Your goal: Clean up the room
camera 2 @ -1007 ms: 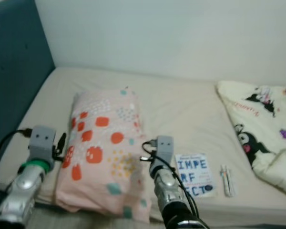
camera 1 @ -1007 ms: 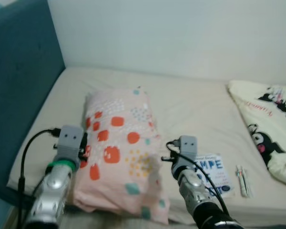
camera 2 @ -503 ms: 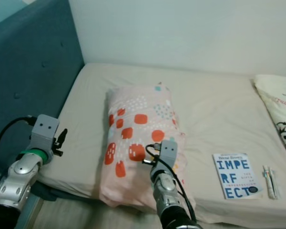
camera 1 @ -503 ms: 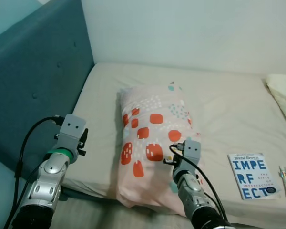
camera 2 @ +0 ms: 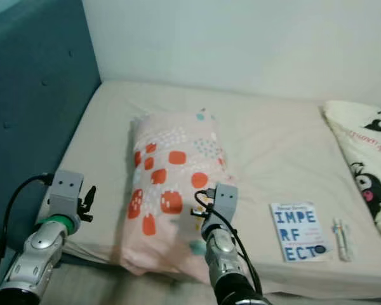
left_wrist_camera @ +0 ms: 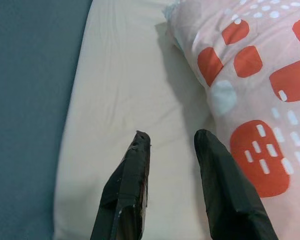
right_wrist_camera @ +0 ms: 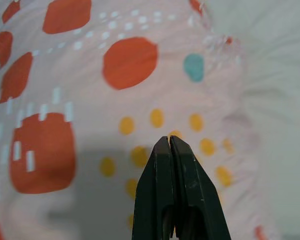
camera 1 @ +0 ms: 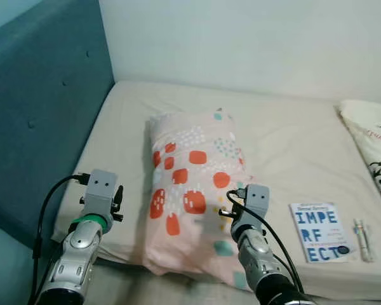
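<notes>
Head views: whole scene slid sideways vs half a second ago, so camera moved; more of the cartoon blanket (camera 2: 368, 168) now shows at the far right of the pillow (camera 1: 193, 190), and both arms sit about as before relative to the pillow, left one a bit closer to it. Pillow, pink with orange blocks and dots, lies lengthwise on the beige mattress (camera 1: 286, 136), its near end at the mattress front edge, its far end pointing at the white wall (camera 1: 254, 44). Teal headboard (camera 1: 38, 95) stands left of the pillow. Book (camera 1: 319, 232) with blue letters lies flat right of the pillow, near the front edge; a pen-like item (camera 1: 363, 230) just right of the book, too small to tell more. Left arm's wrist block sits just left of the pillow's near end, right arm's wrist block over the pillow's near right part. No containers anywhere. Left wrist view: left gripper (left_wrist_camera: 170, 137) fingers spread apart, nothing between them, hovering over bare mattress sheet just beside the pillow's edge, headboard on the other side. Right wrist view: right gripper (right_wrist_camera: 170, 140) fingers pressed together, tips over or on the pillow's yellow-dotted patch; contact can't be told, no fabric visibly pinched.
</notes>
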`<state>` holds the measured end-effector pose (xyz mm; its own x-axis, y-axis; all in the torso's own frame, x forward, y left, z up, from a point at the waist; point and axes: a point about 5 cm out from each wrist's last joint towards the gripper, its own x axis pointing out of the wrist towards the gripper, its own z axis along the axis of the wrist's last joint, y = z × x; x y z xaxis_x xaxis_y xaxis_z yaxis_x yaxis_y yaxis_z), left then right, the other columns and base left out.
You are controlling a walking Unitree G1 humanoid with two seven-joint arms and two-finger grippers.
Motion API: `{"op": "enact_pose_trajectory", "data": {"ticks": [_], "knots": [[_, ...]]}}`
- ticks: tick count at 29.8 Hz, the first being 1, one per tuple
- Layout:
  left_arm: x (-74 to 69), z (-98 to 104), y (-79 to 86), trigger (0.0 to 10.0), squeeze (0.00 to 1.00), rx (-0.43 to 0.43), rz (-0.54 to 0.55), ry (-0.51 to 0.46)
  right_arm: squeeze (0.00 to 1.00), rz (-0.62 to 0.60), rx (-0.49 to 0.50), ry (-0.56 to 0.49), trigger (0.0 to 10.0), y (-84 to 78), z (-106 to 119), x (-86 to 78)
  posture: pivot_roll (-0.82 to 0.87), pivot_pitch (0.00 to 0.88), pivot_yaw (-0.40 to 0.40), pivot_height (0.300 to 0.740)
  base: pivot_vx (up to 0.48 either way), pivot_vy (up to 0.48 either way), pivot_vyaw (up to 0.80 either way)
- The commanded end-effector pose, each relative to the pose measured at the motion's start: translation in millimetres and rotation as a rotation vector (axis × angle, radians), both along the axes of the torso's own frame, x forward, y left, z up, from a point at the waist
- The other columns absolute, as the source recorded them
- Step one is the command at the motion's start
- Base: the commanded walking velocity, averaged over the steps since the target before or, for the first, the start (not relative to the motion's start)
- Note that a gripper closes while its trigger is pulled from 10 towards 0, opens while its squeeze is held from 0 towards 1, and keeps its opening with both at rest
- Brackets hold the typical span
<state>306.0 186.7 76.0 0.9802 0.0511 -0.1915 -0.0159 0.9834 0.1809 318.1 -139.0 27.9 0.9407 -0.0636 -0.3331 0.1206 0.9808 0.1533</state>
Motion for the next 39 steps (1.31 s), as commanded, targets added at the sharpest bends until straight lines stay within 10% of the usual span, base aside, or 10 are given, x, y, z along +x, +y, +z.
{"op": "enact_pose_trajectory", "data": {"ticks": [1,39], "knots": [[-1.6,-4.9,0.8,10.0,0.00,-0.026,0.032,0.020,0.00,0.002,-0.005,-0.006,10.0,-1.9,1.9,1.4,0.10,0.050,-0.004,0.740,0.000,0.000,0.00],[8.1,5.9,2.9,10.0,0.00,0.036,-0.011,-0.073,0.00,-0.014,0.066,-0.074,10.0,2.2,16.3,12.2,0.10,0.012,-0.017,0.706,0.000,0.000,0.00]]}}
